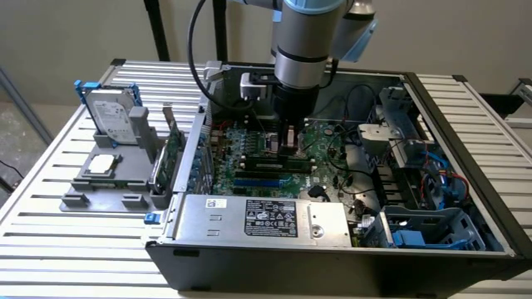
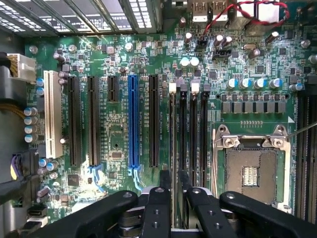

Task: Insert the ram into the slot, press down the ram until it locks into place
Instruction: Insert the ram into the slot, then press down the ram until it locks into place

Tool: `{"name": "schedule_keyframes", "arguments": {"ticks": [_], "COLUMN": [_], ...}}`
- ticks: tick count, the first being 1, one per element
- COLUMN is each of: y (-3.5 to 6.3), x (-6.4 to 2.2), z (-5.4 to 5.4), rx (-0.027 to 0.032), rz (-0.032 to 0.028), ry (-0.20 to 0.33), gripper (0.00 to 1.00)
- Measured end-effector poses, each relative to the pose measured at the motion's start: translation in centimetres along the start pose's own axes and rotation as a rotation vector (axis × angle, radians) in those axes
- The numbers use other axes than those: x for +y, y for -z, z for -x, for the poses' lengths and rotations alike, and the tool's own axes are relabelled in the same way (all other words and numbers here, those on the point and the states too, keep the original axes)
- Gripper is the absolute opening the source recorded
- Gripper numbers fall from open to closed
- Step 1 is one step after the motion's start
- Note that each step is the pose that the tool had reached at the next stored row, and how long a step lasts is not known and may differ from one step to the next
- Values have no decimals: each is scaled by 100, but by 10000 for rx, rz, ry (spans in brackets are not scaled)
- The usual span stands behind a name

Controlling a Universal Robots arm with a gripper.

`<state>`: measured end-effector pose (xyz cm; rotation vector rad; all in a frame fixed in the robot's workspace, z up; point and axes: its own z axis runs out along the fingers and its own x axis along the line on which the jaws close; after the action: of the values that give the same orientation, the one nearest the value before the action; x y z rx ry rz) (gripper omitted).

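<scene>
- Presently my gripper (image 1: 289, 148) stands low over the motherboard (image 2: 119, 148), directly above the bank of black memory sockets. It is partly open, not clamped.
- The ram (image 1: 270, 164) stands on edge just beneath my gripper, along the slot (image 2: 173, 139). Which of the parallel sockets holds it I cannot tell, nor whether the latches are closed.
- Risk: I appear to bear roughly over the middle of the ram. Uneven pressure could still seat one end and leave the other proud.
- Risk: a misaligned notch would flex the board under load, and the CPU socket (image 2: 252, 171) lies close beside my gripper.
</scene>
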<state>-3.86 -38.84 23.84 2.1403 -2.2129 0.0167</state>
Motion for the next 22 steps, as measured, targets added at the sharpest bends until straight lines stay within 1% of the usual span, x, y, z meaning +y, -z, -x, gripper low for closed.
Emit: {"name": "schedule_keyframes", "arguments": {"ticks": [2,3,4,6,19,22], "y": [36,43,44,44,44,31], "x": [7,12,15,15,16,15], "z": [-4,-6,-6,-6,-7,-2], "rx": [-30,-58,-73,-75,-71,-74], "rz": [1,1,2,1,3,2], "ry": [1,3,3,5,3,4], "gripper": [21,19,13,11,11,11]}}
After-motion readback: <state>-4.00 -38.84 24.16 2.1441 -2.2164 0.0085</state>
